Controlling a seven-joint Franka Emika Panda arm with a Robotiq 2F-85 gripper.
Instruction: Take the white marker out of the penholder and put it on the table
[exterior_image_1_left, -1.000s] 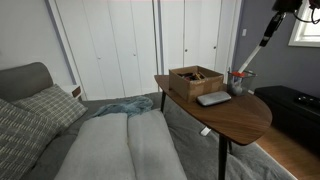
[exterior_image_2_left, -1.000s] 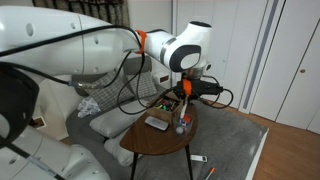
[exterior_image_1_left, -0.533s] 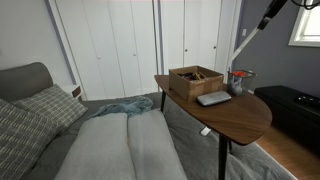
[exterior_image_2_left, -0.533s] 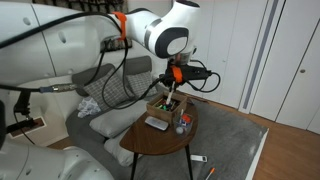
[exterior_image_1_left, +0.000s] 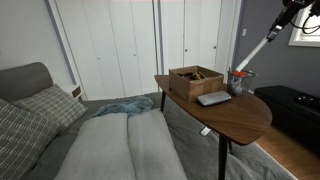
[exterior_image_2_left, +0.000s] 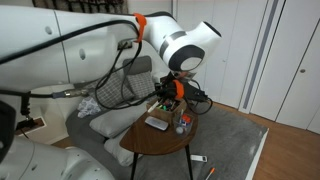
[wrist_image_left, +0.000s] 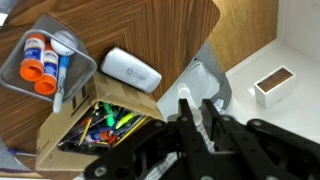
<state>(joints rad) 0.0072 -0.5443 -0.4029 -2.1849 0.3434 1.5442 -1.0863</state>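
The table (exterior_image_1_left: 240, 120) is a rounded wooden top with no lip that I can see, so anything round laid near its rim could roll off. The cardboard box (exterior_image_1_left: 195, 78) takes up the far part of the table. The grey slab (exterior_image_1_left: 213, 98) lies just beside the box, and the penholder (exterior_image_1_left: 239, 82) stands close to the edge next to both. The open room is the bare wood at the near rounded end, well apart from all three.

The white marker (exterior_image_1_left: 258, 50) hangs slantwise in the air, with its upper end in the gripper (exterior_image_1_left: 276, 27) and its lower end well off to the side of the penholder. The jaws are closed on that upper end. In the wrist view the cup sits well off to the side of the fingers, so the marker looks clear of it.

The marker is probably light, stiff and smooth-barrelled. Gripped at one end, it may swing or slip, and a grip nearer the middle would be steadier. Lowering it flat onto the bare wood, away from the rim, seems safest.
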